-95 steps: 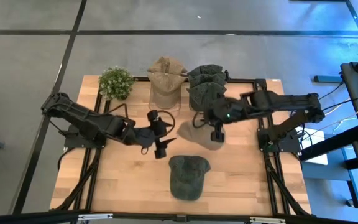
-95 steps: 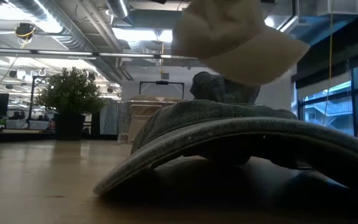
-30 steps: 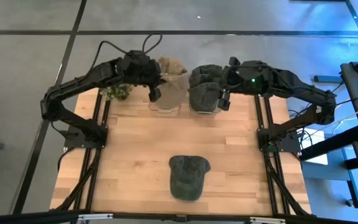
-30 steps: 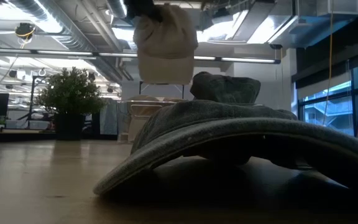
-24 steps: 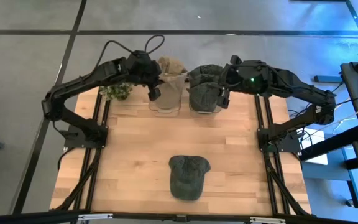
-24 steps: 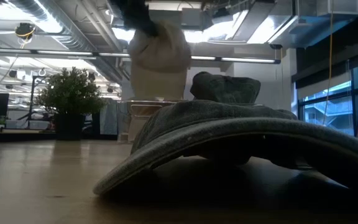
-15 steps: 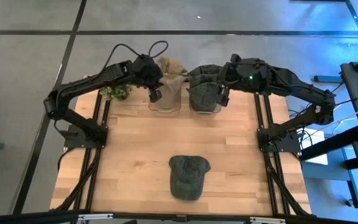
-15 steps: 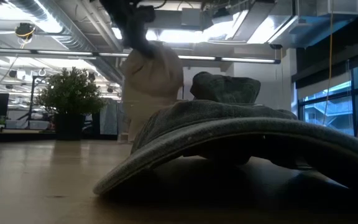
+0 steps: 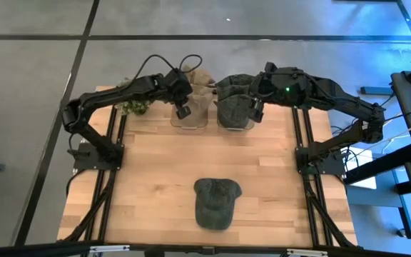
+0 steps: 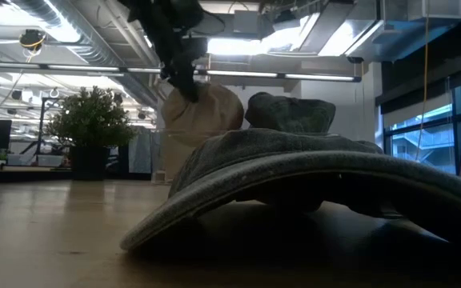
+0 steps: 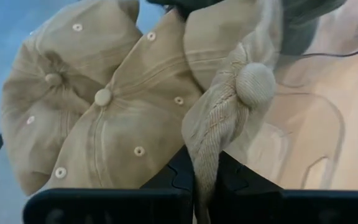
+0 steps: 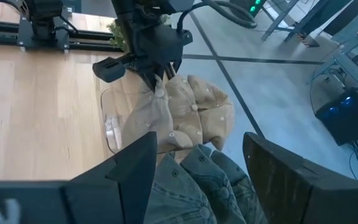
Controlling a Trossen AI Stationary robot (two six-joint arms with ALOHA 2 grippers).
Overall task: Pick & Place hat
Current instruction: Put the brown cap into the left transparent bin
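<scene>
At twelve o'clock on the table, your left gripper (image 9: 183,108) is clenched on a pinch of fabric of a tan hat (image 11: 229,118), holding it over the tan hat stack (image 9: 200,87). Just beside it toward one o'clock, your right gripper (image 9: 254,108) hangs with its fingers spread over the green hat stack (image 9: 232,100), holding nothing. A lone green hat (image 9: 215,202) lies at six o'clock.

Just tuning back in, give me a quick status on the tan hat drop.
Left gripper shut on tan hat, over the tan stack. Right gripper open above green stack. Nothing in the way.
</scene>
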